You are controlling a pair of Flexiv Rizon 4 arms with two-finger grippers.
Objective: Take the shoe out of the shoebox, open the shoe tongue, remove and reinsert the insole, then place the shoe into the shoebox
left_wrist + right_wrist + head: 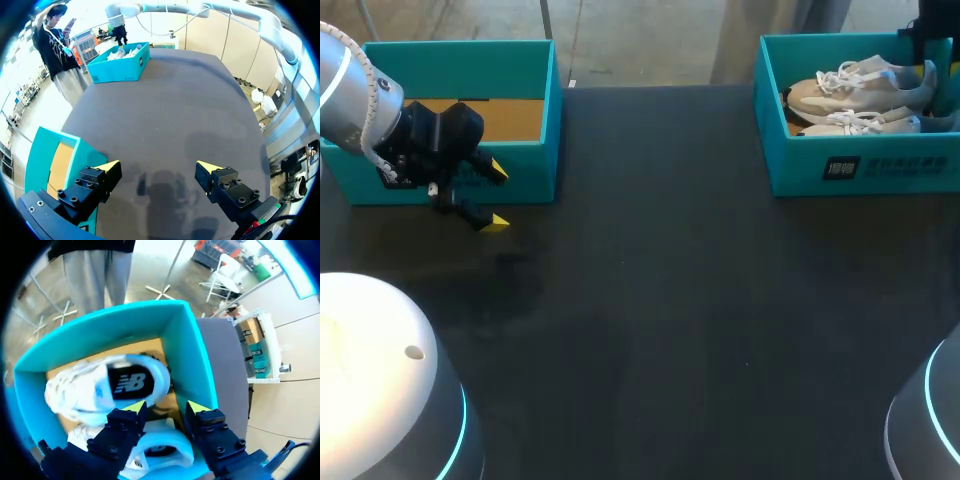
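The shoebox (865, 165), teal, stands at the far right of the table (650, 300), its right end cut off by the head view's edge. Two pale laced shoes lie inside it, side by side: the farther shoe (860, 85) and the nearer shoe (865, 122). Their tongues and insoles cannot be made out. Of the right arm (925, 35), the head view shows only a dark fragment above the box's far corner and a grey part with a lit ring at the lower right. In the right wrist view the right gripper (165, 406) hangs over the inside of the shoebox with its fingers apart and nothing clamped between them. One shoe's heel lies just ahead of the tips, and the other shoe is largely hidden under the gripper body. Contact with either shoe cannot be judged. The left gripper (495, 196) hangs just in front of an empty teal box (545, 120) at the far left. Its fingers are spread wide over the dark tabletop and hold nothing. The left arm (360, 95) covers part of that box's left side.
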